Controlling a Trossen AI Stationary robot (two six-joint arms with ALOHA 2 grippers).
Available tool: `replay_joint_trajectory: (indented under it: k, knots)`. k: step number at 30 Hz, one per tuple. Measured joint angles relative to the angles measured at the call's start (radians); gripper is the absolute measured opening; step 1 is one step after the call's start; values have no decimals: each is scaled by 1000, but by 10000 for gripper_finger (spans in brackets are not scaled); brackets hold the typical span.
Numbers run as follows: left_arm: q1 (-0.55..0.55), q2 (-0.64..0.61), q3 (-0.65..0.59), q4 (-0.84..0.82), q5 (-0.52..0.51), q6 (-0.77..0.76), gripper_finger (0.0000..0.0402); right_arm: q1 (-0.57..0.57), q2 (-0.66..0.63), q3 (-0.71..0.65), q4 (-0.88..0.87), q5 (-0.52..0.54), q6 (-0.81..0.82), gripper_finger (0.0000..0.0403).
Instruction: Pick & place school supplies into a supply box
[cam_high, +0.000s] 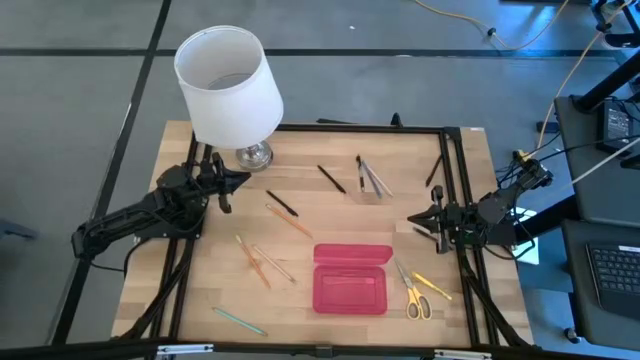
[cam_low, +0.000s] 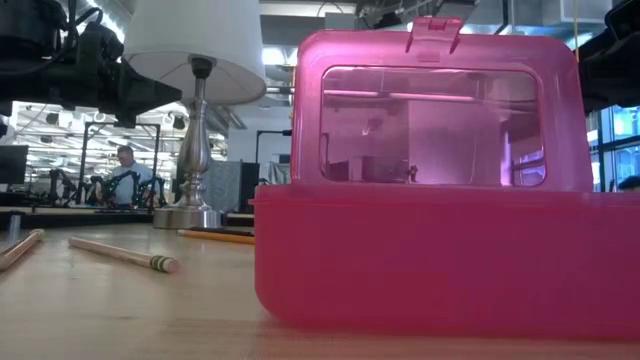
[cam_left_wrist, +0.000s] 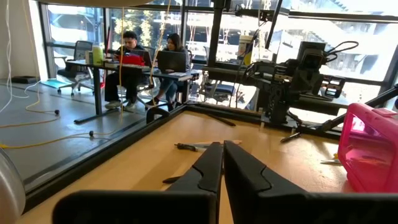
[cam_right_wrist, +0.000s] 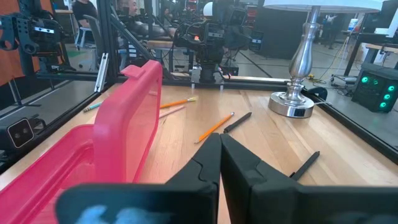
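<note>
High view: wooden table (cam_high: 330, 215) with black frame rails. Flat rectangular red-pink plastic case (cam_high: 351, 278) sits near the front edge, centre-right, lid open and standing up. Yellow-handled scissors (cam_high: 413, 297) lie just beside its right side, a yellow pencil (cam_high: 432, 286) next to them. Left of the case: two orange/wood pencils (cam_high: 258, 262) and a teal pen (cam_high: 240, 320) near the front-left corner. Behind the case: an orange pencil (cam_high: 291, 222), a short black pen (cam_high: 282, 203), another black pen (cam_high: 332, 178), and grey pens (cam_high: 373, 177). White-shaded lamp (cam_high: 228, 85) on a chrome base stands at the back left. Left gripper (cam_high: 240, 181) hovers near the lamp base, fingers together, holding nothing. Right gripper (cam_high: 415, 220) hovers at the right rail, fingers also together, empty.

Low view: the pink case (cam_low: 430, 190) fills the centre and right of the frame, clear-window lid upright. A wood pencil (cam_low: 122, 254) lies on the tabletop to its left, lamp stem (cam_low: 197, 140) behind (a person sits far off in the room).

Left wrist view: dark fingers (cam_left_wrist: 208, 171) pressed together over bare wood; case edge (cam_left_wrist: 371, 149) off to one side, right arm (cam_left_wrist: 292, 78) beyond.

Right wrist view: fingers (cam_right_wrist: 210, 163) closed together; open case (cam_right_wrist: 118, 134) close by, orange pencil (cam_right_wrist: 214, 127), black pen (cam_right_wrist: 237, 122), lamp base (cam_right_wrist: 292, 103) further off.
</note>
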Motion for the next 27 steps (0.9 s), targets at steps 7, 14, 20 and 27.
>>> replay_joint_trajectory:
  k: [7, 14, 20, 27]
  knots:
    - [0, 0, 0, 0, 0, 0, 12, 0, 0, 0, 0, 0, 0, 14]
    - [0, 0, 0, 0, 0, 0, 9, 0, 0, 0, 0, 0, 0, 14]
    - [0, 0, 0, 0, 0, 0, 10, 0, 0, 0, 0, 0, 0, 14]
    - [0, 0, 0, 0, 0, 0, 11, 0, 0, 0, 0, 0, 0, 14]
